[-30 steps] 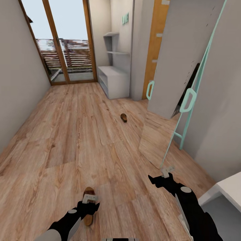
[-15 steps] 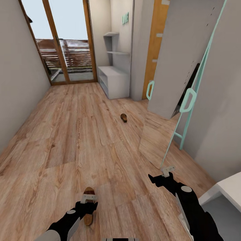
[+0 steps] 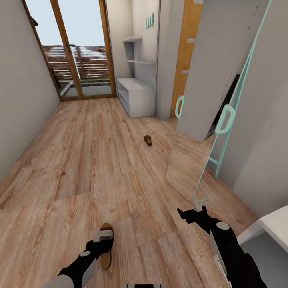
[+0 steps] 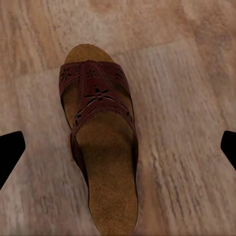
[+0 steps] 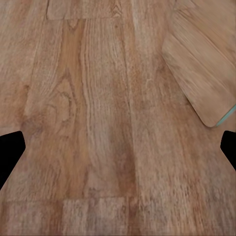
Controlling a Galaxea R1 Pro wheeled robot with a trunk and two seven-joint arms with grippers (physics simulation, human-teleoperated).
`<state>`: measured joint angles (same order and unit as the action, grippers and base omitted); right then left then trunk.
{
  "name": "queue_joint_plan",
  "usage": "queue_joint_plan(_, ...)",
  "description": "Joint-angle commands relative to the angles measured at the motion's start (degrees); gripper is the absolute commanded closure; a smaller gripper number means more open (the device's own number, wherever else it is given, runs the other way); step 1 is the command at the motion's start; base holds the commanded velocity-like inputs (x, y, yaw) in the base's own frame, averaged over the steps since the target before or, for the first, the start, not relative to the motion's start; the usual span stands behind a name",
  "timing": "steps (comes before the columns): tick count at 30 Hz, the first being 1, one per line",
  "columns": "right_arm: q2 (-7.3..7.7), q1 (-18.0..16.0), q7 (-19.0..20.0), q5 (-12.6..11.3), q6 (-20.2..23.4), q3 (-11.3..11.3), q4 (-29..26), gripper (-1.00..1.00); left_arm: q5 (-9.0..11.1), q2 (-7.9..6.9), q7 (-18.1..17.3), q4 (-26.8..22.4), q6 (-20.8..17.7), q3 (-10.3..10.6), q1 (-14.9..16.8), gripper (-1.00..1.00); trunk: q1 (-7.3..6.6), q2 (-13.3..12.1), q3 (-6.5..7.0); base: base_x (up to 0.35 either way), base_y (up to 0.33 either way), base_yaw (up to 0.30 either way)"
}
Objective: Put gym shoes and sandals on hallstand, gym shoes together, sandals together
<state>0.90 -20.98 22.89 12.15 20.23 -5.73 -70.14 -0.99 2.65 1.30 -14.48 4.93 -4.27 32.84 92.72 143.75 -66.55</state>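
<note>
The left gripper [image 3: 103, 236] hangs directly over a brown sandal [image 4: 98, 142] lying flat on the corridor floor [image 3: 92, 160], jaws spread wide to either side of it and not touching. The second sandal [image 3: 148, 140] lies well apart, farther down the floor toward the pale-grey hallstand [image 3: 137, 96] by the glass door. The right gripper [image 3: 200, 205] hovers over bare planks, jaws apart and empty.
</note>
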Motion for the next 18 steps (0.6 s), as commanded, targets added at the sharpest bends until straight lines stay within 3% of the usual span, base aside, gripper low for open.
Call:
queue_joint_plan(1, -0.02, -0.03, 0.49, 0.6, 0.17, -0.1, -0.08, -1.0, -0.1, 0.05, 0.02, 0.07, 0.2, -0.45, 0.03, -1.0, -0.01, 0.02, -0.12, 0.0, 0.0, 0.0)
queue_joint_plan(3, -0.02, -0.03, 0.49, 0.6, 0.18, -0.09, -0.12, -1.0, -0.09, 0.06, 0.08, 0.1, 0.22, -0.48, 0.03, -1.0, -0.01, 0.02, -0.28, 0.0, 0.0, 0.0)
queue_joint_plan(18, -0.02, -0.03, 0.49, 0.59, 0.16, -0.15, -0.17, -1.0, -0.07, 0.07, 0.19, 0.23, 0.37, -0.48, 0.03, -1.0, 0.37, 0.22, -4.97, 0.0, 0.0, 0.0)
